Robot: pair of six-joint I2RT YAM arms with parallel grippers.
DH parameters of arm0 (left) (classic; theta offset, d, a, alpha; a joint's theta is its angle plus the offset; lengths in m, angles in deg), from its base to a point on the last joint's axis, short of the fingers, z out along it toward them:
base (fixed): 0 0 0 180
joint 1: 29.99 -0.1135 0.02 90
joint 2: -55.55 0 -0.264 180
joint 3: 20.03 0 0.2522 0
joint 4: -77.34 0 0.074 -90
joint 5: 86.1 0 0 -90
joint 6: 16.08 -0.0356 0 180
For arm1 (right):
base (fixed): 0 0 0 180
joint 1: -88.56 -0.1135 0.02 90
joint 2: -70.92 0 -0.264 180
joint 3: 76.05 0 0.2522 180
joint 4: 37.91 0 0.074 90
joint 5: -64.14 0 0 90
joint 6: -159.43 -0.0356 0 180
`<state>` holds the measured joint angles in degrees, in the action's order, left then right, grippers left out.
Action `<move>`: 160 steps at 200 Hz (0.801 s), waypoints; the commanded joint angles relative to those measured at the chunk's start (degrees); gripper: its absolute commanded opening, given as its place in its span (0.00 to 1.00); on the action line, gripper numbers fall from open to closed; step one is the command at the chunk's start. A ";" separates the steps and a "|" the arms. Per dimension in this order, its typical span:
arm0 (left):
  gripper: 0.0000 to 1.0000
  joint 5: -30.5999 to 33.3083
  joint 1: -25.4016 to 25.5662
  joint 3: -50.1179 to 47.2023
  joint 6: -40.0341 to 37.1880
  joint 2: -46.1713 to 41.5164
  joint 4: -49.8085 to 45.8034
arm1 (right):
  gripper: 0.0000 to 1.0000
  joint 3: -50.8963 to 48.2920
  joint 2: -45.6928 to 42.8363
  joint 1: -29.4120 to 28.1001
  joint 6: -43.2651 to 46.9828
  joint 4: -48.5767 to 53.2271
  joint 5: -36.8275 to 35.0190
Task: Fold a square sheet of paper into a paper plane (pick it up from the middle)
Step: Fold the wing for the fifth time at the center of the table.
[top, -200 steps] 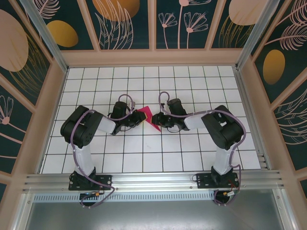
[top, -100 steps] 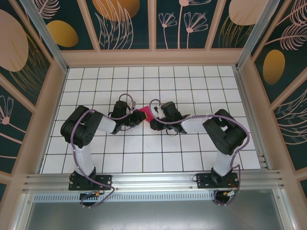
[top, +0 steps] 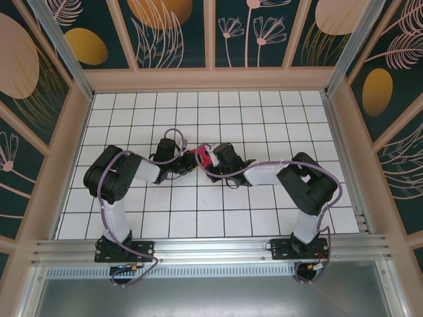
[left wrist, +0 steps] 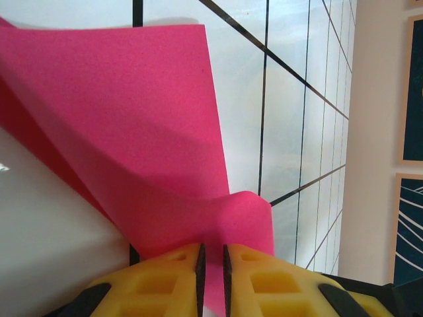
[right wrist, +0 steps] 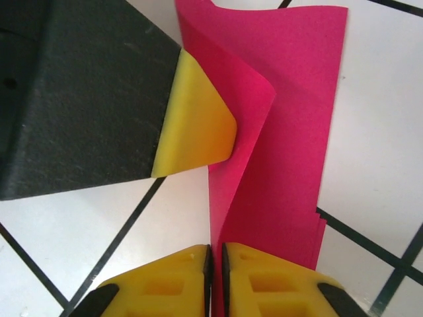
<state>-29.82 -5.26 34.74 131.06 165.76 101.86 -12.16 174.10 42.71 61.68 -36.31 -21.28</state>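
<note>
1. Two arms, the left arm (top: 119, 178) and the right arm (top: 307, 181), are reaching inward over the white tiled table (top: 264, 125) and meeting near its middle.
2. Nearly closed, the left gripper (left wrist: 211, 254) is pinching the pink paper (left wrist: 132, 132), which is running between its jaws.
3. Opposite it, the right gripper (right wrist: 215, 249) is clamping another edge, its jaws almost together.
4. Creased and partly folded, the pink paper is bowing between both grippers over the middle tiles.

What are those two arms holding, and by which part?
The partly folded pink paper: the left fingers pinch one edge, the right fingers another, from opposite sides.
</note>
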 commanded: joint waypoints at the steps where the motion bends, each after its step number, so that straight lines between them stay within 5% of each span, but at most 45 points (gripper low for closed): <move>1: 0.20 0.20 0.21 1.60 -1.81 0.25 -2.31 | 0.11 -0.39 0.87 0.27 -0.03 -1.23 -0.48; 29: 0.20 0.52 0.15 3.29 -3.19 -1.29 -4.64 | 0.08 -2.52 -0.25 2.27 -2.15 -4.16 3.85; 54: 0.20 1.63 0.14 4.33 -4.65 -1.20 -7.16 | 0.19 -3.40 -0.88 3.07 -2.80 -5.08 5.73; 160: 0.20 1.94 0.16 6.97 -3.98 1.34 -10.00 | 0.28 -0.82 1.56 1.70 4.57 -3.21 1.49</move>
<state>-28.53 -5.21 40.58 128.15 165.87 93.51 -14.67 174.21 45.57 62.16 -39.31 -17.37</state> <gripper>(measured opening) 0.200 0.277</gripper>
